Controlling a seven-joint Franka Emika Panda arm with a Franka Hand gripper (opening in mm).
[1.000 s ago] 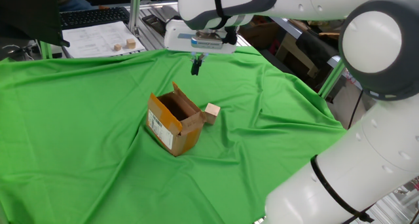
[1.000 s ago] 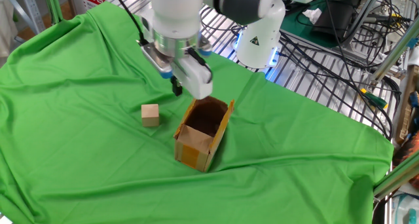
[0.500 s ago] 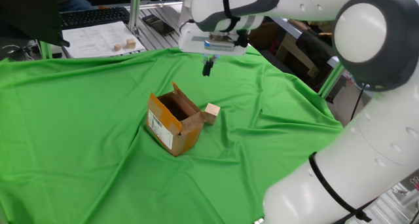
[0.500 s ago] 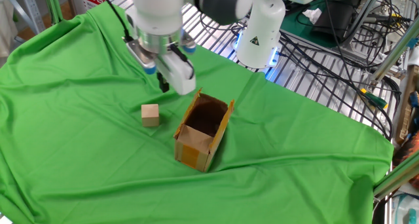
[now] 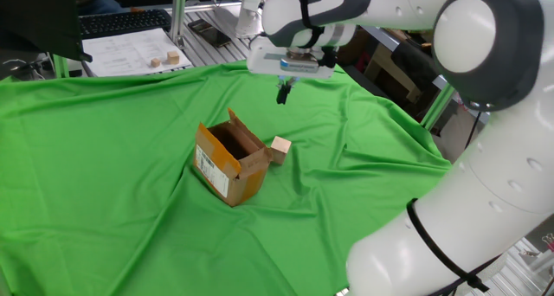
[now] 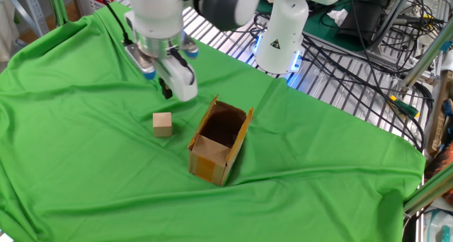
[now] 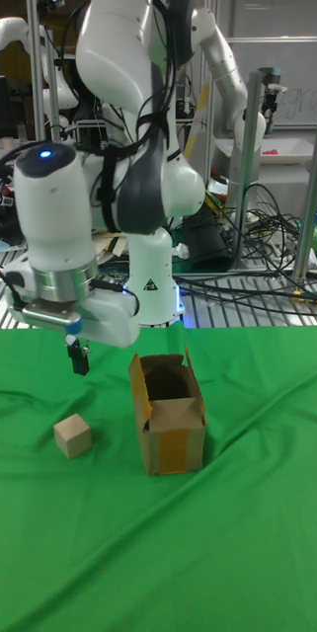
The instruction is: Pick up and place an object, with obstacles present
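The object, a small tan wooden cube (image 5: 280, 148) (image 6: 162, 124) (image 7: 73, 435), rests on the green cloth beside the obstacle, a brown cardboard box (image 5: 229, 162) (image 6: 221, 144) (image 7: 168, 415) with raised flaps and its opening upward. The cube stands close to the box; they do not touch. My gripper (image 5: 283, 93) (image 6: 166, 91) (image 7: 79, 360) hangs in the air above the cloth, higher than the cube and a little behind it, off to the side of the box. Its dark fingers are shut together and hold nothing.
The green cloth (image 5: 104, 157) covers the table with folds. Two small wooden blocks (image 5: 164, 60) lie on papers beyond the cloth's far edge, near a keyboard (image 5: 121, 21). The arm's white base (image 6: 279, 44) and cables stand on a wire rack behind the box.
The gripper has travelled sideways from above the box's far edge toward the cube's side, sinking a little. Cube and box have not moved.
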